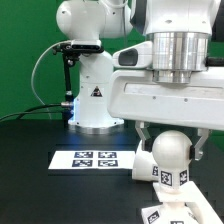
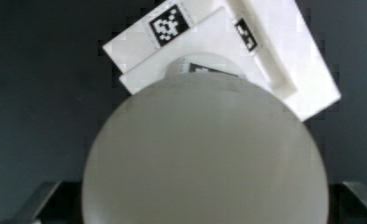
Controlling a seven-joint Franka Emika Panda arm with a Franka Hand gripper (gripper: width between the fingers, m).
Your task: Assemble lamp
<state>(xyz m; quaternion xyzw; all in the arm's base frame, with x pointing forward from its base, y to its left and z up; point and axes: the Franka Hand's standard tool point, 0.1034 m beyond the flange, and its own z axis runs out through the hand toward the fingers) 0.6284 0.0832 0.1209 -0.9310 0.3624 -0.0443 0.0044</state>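
The bulb stands upright, round head up, with tags on its neck. It stands on the white stepped base. My gripper hangs right over it, one finger on each side of the head. In the wrist view the bulb's head fills the middle, and a fingertip touches it on each side, so the jaws are closed on it. The base with its tags lies beyond the head. In the exterior view the base lies at the frame's lower edge, partly cut off.
The marker board lies flat on the black table at the exterior view's left of the bulb. The robot's white body stands behind it, in front of a green backdrop.
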